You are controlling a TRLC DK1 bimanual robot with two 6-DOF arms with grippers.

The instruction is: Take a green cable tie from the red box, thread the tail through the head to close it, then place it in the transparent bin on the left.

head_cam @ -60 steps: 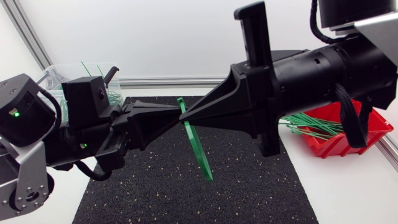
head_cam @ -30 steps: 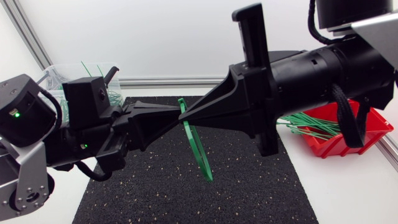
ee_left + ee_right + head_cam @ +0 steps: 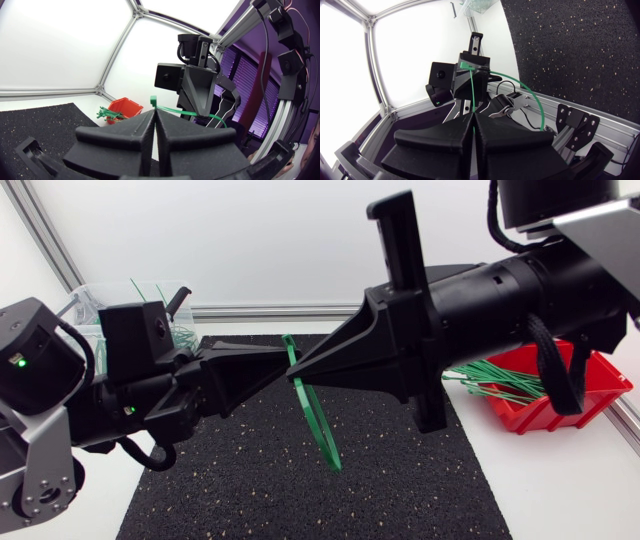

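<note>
**Left gripper** (image 3: pixel 283 361): fingers together, clamped on the tie (image 3: pixel 318 420) near its head end.

**Right gripper** (image 3: pixel 291 373): fingers together, clamped on the same tie just beside the left tips. The two grippers meet tip to tip above the middle of the mat (image 3: pixel 250 500).

**Tie:** held above the mat. A short end points up from the grip. The long tail hangs down toward the mat's near side and bends back up to the grippers in a loop. Its lowest part is clear of the mat.

**Red box** (image 3: pixel 555 416): on the white table (image 3: pixel 560 500), just beside the mat's right edge and partly under the right arm. Loose ties (image 3: pixel 490 385) overhang its left rim.

**Bin** (image 3: pixel 110 288): beyond the mat's far-left corner, behind the left arm, well apart from the grippers.

Bare mat shows beneath the tail and out to the near edge.
</note>
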